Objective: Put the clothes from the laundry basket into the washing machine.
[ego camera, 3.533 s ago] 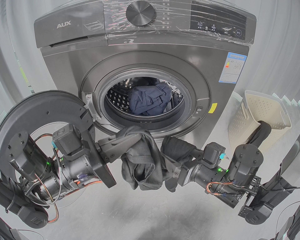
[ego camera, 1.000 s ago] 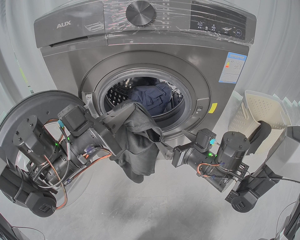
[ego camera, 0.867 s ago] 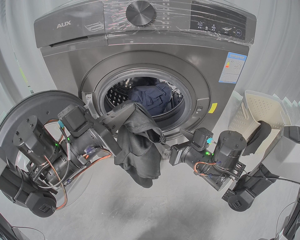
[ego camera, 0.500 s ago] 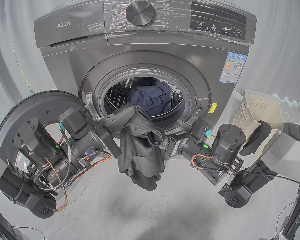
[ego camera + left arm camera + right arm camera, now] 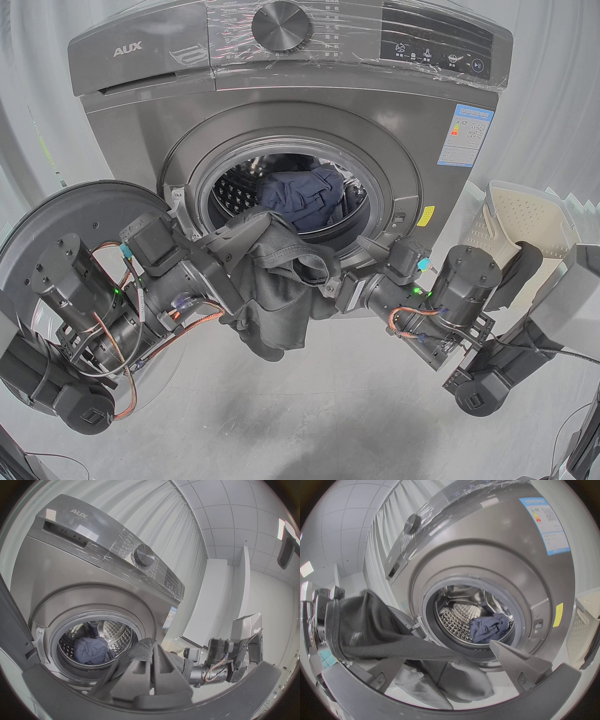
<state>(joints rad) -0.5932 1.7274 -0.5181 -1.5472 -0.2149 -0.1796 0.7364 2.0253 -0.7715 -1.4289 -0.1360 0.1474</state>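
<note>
Dark garment [image 5: 278, 294] against drum rim [image 5: 204, 187], door [image 5: 75, 212] wide open

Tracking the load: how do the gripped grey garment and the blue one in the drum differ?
The grey garment hangs outside the drum, clamped in the left gripper; the blue garment lies inside, unheld. The grey garment drapes downward; the blue garment sits bunched. Both are dark cloth.

The left gripper [image 5: 259, 222] has lifted the crumpled dark grey cloth garment [image 5: 281, 287] to the lower rim of the grey washing machine's [image 5: 400, 156] round opening. The right gripper [image 5: 342, 265] let go of it, then returned beside it, spread wide.
</note>
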